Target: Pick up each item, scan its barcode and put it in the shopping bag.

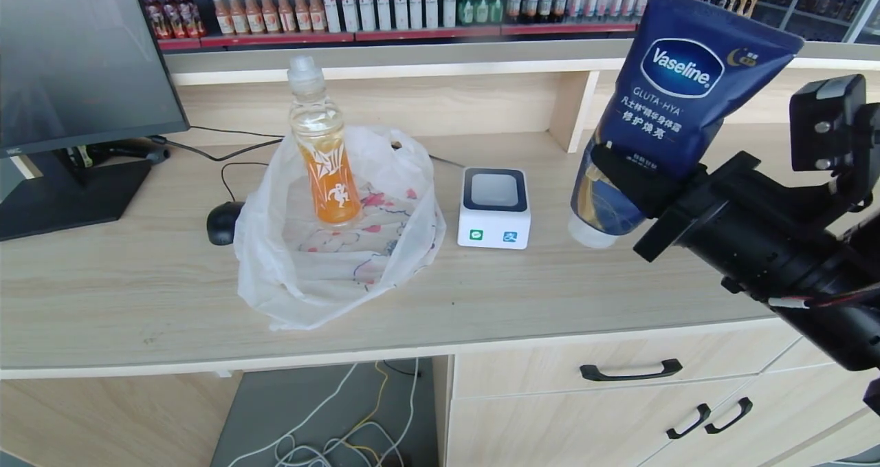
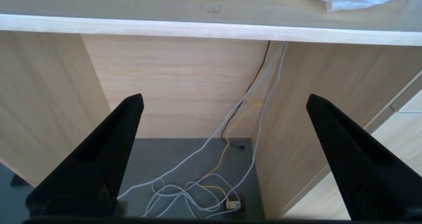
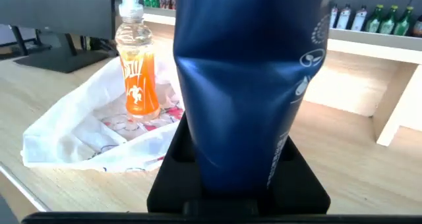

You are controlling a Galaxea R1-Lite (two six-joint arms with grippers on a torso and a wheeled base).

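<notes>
A big blue lotion tube (image 1: 660, 109) hangs cap-down above the counter's right part, with my right gripper (image 1: 643, 181) shut on its lower body; up close the tube (image 3: 247, 85) stands between the black fingers (image 3: 173, 159). The white barcode scanner (image 1: 493, 207) sits on the counter just left of the tube. Further left lies the open white shopping bag (image 1: 330, 247), and an orange drink bottle (image 1: 322, 147) stands upright inside it. The bag (image 3: 79, 128) and bottle (image 3: 137, 59) also show past the tube. My left gripper (image 2: 224, 158) hangs open below the counter edge, holding nothing.
A black monitor (image 1: 75, 61) on its stand fills the back left, with a black mouse (image 1: 223, 221) and cables beside the bag. Drawers with black handles (image 1: 631, 371) lie under the counter's right half. Loose cables (image 2: 211, 184) trail on the floor beneath.
</notes>
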